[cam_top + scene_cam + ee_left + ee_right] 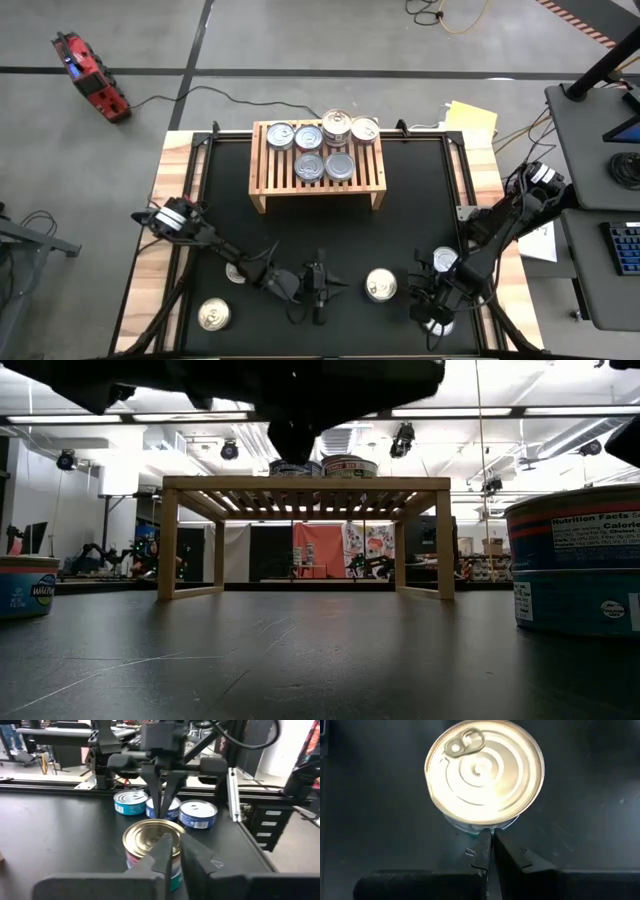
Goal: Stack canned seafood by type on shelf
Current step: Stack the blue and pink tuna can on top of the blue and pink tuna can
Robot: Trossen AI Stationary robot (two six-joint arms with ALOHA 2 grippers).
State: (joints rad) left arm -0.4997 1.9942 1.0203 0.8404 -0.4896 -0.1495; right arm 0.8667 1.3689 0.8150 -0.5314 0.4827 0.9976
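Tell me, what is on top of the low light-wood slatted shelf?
On the low light-wood slatted shelf stand about six round metal cans with silver or gold lids, grouped toward its back and right. One pile looks taller; any cans beneath the top lids are covered.

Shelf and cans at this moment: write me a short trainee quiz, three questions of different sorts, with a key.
1. True or false: the shelf holds no cans.
2. Pick one. The left jaws are: A) open around a can; B) shut on nothing; C) shut on a can.
3. Fill in: the can just ahead of the left jaws has a ___ lid.

Key: 1 false, since several cans already sit on it; 2 B; 3 gold.
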